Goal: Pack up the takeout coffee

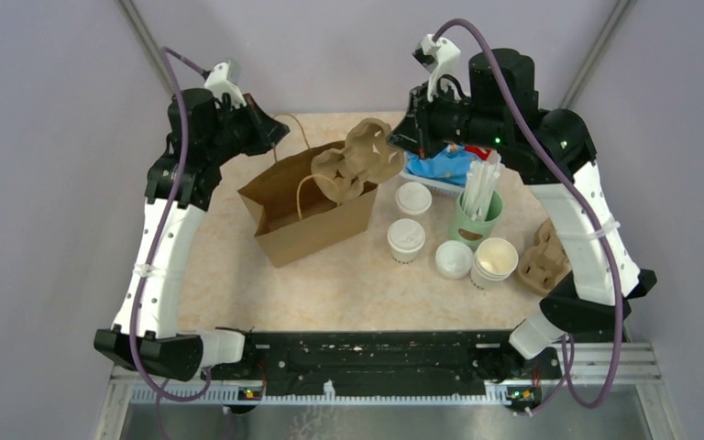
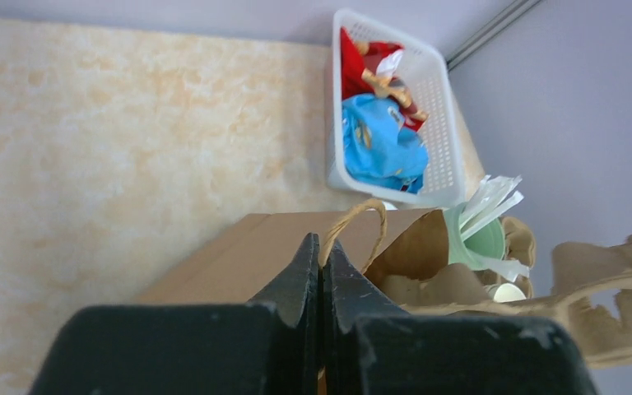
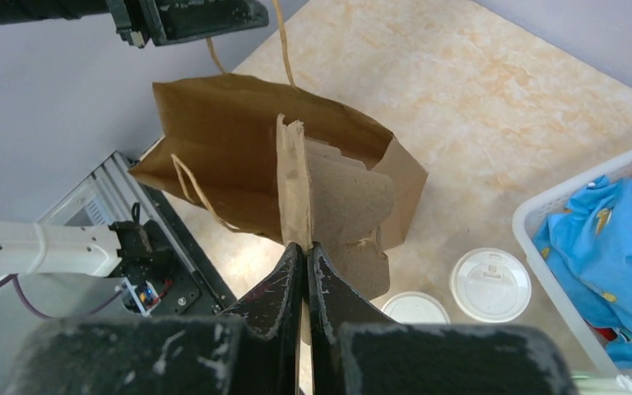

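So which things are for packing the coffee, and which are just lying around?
For the job: lidded coffee cup, paper bag, cup carrier, left claw, right claw.
Just lying about: basket of packets, straw cup, cup stack, loose lid, spare carriers.

light: bright, soft and even, looks like it's coming from above
shadows: faint, soft-edged, hugging the paper bag (image 1: 307, 220) on the table (image 1: 330, 284)
focus: top view decently crisp; left wrist view mushy on the left gripper (image 2: 322, 247) and cup carrier (image 2: 617, 280)

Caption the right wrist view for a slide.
Right gripper pinches a cardboard cup carrier at the mouth of the paper bag.
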Robot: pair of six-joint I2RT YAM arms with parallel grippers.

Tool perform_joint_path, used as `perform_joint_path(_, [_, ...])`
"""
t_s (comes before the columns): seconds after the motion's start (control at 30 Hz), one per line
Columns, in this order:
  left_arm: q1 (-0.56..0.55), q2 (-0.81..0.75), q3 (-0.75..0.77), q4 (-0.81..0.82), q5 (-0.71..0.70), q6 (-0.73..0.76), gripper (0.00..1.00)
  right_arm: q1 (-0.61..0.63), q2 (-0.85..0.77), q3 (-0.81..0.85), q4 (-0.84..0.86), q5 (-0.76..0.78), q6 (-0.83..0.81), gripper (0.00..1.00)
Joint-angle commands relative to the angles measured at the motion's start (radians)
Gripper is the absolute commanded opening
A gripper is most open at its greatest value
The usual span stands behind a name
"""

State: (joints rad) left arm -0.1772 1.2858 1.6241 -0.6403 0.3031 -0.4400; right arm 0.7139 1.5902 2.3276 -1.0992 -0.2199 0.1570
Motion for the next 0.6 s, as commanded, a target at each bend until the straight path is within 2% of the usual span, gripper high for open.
perform_joint_path(0.0, [0.005, -0.071, 0.003, 0.185, 0.041, 0.020, 0.00, 0.041, -0.031, -0.020, 0.047, -0.029, -0.027, 0.00])
perform_joint_path(0.07, [0.006, -0.088, -0.014, 0.213, 0.052, 0.026, 0.00, 0.114, -0.018, -0.012, 0.025, 0.099, -0.051, 0.00])
perform_joint_path(0.17, [0.005, -0.105, -0.030, 0.223, 0.057, 0.042, 0.00, 0.255, 0.025, 0.028, -0.037, 0.484, -0.076, 0.00])
perform_joint_path(0.3, [0.005, -0.140, -0.085, 0.241, 0.084, 0.078, 0.00, 0.319, 0.050, 0.012, -0.051, 0.846, -0.045, 0.00])
perform_joint_path(0.33, [0.005, -0.156, -0.107, 0.253, 0.098, 0.081, 0.00, 0.325, 0.050, -0.006, -0.034, 0.890, -0.048, 0.00])
perform_joint_path(0.4, [0.005, -0.181, -0.159, 0.277, 0.124, 0.074, 0.00, 0.335, 0.031, -0.075, 0.056, 0.897, -0.072, 0.00])
perform_joint_path(0.5, [0.005, -0.220, -0.239, 0.330, 0.167, 0.049, 0.00, 0.356, 0.009, -0.162, 0.215, 0.778, -0.104, 0.00])
perform_joint_path(0.57, [0.005, -0.243, -0.283, 0.350, 0.171, 0.037, 0.00, 0.374, 0.028, -0.158, 0.263, 0.686, -0.111, 0.00])
